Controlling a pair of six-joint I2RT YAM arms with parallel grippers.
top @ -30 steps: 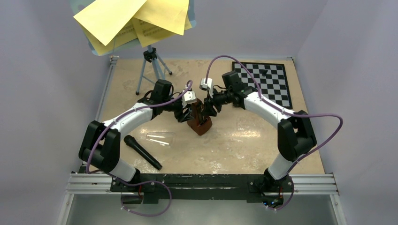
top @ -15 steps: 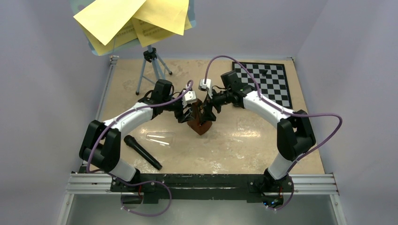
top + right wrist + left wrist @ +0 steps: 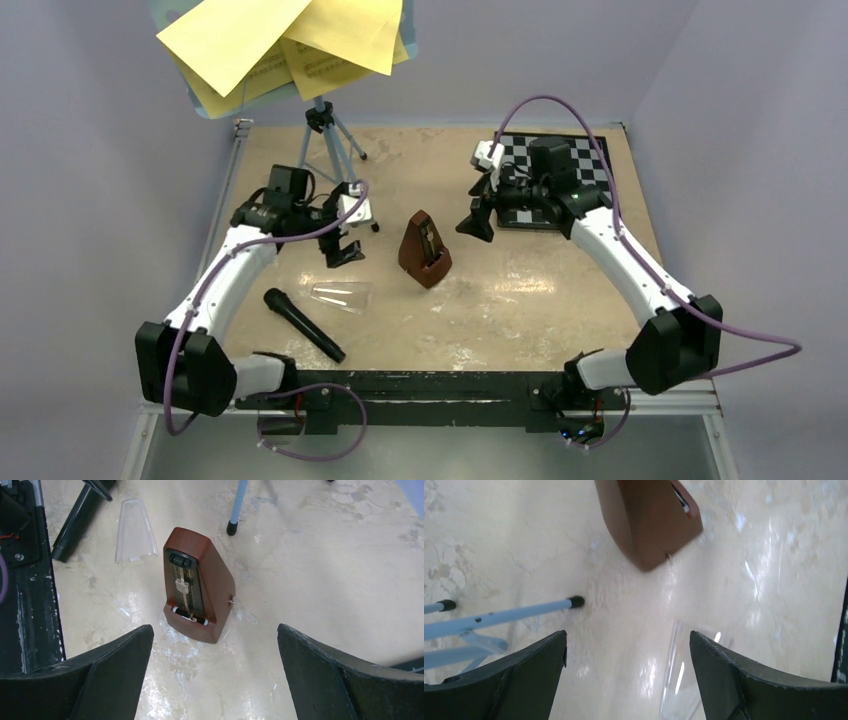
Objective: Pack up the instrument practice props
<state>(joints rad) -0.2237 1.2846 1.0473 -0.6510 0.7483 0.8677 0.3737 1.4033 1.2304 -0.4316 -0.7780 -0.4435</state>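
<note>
From above, the brown metronome point(image 3: 424, 249) stands upright near the middle of the pale surface point(image 3: 520, 320), with neither arm touching it. The left tool point(image 3: 343, 250) hangs to its left with its fingers spread apart and holds nothing. The right tool point(image 3: 477, 222) hangs to its right near the chessboard point(image 3: 590, 175), also spread wide and holding nothing. At the far left corner, the light-blue music stand point(image 3: 322, 140) rises on its tripod, and yellow sheet-music pages point(image 3: 240, 40) lie fanned across its tray. A black microphone point(image 3: 303, 324) lies on the near left part of the surface, and a clear cover point(image 3: 342, 295) lies flat between it and the metronome. In the left wrist view, the two dark fingers point(image 3: 509, 680) stand well apart over bare surface. The metronome's base point(image 3: 644, 520) shows beyond them, a stand leg point(image 3: 499, 617) with a black foot reaches in from the left, and an edge of the clear cover point(image 3: 679, 680) lies between the fingers. In the right wrist view, the fingers point(image 3: 340, 680) are likewise wide apart. The metronome point(image 3: 200, 585) stands ahead of them with its pendulum face toward the camera. The clear cover point(image 3: 134, 530) and the microphone point(image 3: 80, 520) lie beyond it, and a stand leg point(image 3: 237, 505) shows at the top.
</note>
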